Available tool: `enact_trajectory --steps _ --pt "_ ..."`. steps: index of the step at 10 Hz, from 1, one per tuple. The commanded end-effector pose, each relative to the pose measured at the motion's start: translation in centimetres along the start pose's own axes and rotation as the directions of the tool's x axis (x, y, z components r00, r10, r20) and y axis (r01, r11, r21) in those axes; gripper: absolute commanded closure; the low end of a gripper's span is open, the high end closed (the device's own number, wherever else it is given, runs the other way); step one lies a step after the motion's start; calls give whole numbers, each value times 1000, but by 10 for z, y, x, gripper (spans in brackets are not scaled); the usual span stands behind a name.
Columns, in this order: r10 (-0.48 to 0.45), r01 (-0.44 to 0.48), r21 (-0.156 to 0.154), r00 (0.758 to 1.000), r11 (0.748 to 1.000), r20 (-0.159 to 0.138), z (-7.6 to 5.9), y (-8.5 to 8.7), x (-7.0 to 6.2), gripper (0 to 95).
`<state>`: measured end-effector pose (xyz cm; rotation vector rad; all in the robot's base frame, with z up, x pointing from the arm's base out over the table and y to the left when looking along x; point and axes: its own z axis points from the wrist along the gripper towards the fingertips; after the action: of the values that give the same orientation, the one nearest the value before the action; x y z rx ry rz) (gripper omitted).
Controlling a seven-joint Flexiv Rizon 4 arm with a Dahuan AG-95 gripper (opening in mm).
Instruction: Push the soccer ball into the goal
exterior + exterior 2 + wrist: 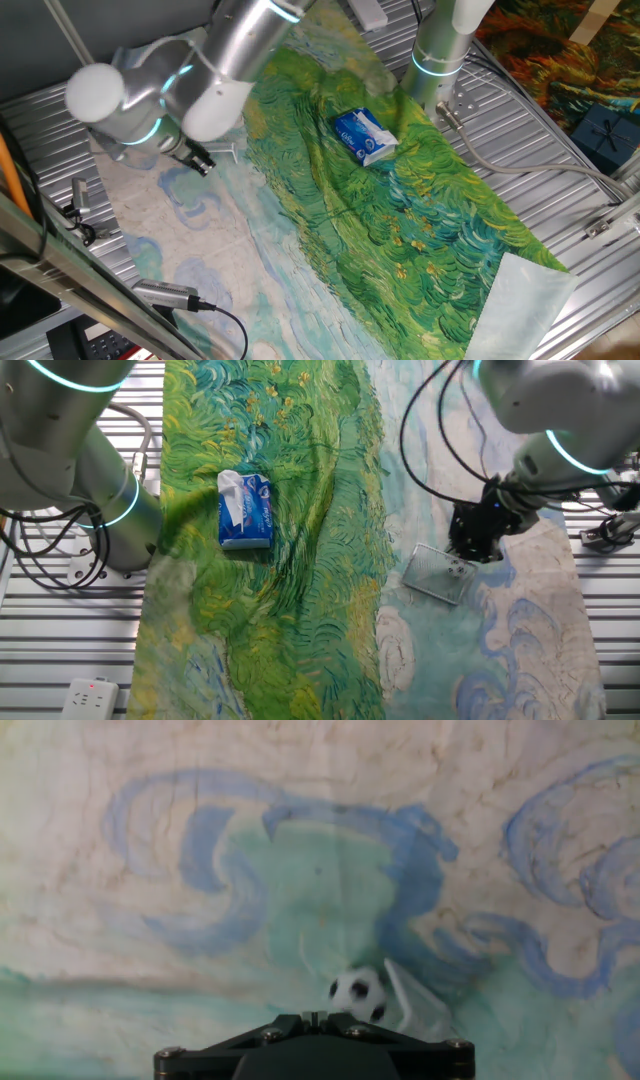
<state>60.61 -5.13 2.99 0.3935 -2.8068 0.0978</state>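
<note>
On the pale swirled cloth over the tabletop (30, 620), my end effector (474, 546) hangs low; I cannot tell its finger spacing. The soccer ball (358, 994) sits just ahead of my fingers, touching the goal (437, 573), whose long axis lies diagonally, its far end hidden beneath me.

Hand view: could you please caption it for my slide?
Soccer ball beside the goal on the painted cloth.
</note>
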Motion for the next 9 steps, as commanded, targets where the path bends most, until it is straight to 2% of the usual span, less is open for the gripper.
enact_trajectory --steps 1,4,6,7,9 --pt "7 -7 -8 999 1000 32 -7 -3 -7 950" --pt "7 -7 4 1000 1000 27 -10 -5 -13 950" --pt "6 -6 16 1000 1000 26 0 -4 -9 950" --pt "4 -4 14 1000 1000 31 -1 -4 -8 950" --pt "-4 4 1 999 1000 34 -14 -5 -13 950"
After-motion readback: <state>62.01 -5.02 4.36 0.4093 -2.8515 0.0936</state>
